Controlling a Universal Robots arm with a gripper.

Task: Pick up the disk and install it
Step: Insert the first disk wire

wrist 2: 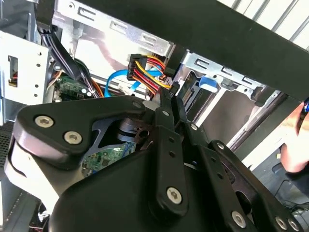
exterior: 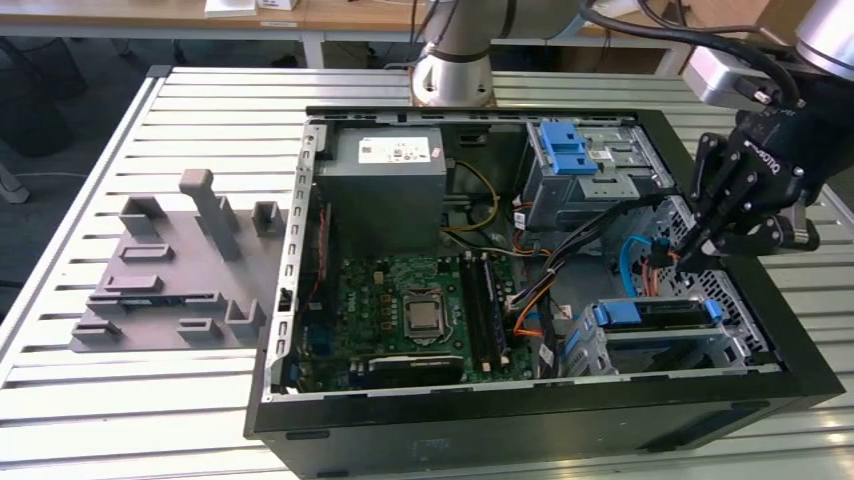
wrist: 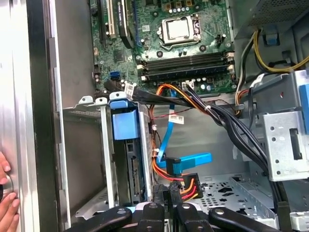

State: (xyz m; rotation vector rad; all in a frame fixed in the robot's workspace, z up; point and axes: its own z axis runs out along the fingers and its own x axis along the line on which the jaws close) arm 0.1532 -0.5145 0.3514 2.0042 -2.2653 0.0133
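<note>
The disk (exterior: 654, 313) sits in the drive cage (exterior: 667, 345) at the near corner of the open computer case, on the exterior view's right, with its blue carrier around it. In the first wrist view the disk (wrist: 133, 169) shows edge-on in the cage under the carrier's blue tab (wrist: 124, 123). My gripper (exterior: 683, 262) hangs just above and behind the cage, almost shut with something, most likely a cable connector, between its fingers. Its tips reach the bundle of coloured power wires (wrist: 189, 184) and the blue data cable (wrist: 190, 161). In both wrist views the gripper (wrist 2: 170, 93) (wrist: 167, 192) is almost shut.
A grey power supply box (exterior: 387, 170) and the green motherboard (exterior: 414, 310) fill the case's middle. An upper drive cage with a blue latch (exterior: 574, 150) stands behind my gripper. A grey fixture (exterior: 174, 270) lies at the exterior view's left. A person's hand (wrist: 5, 193) rests on the table's edge.
</note>
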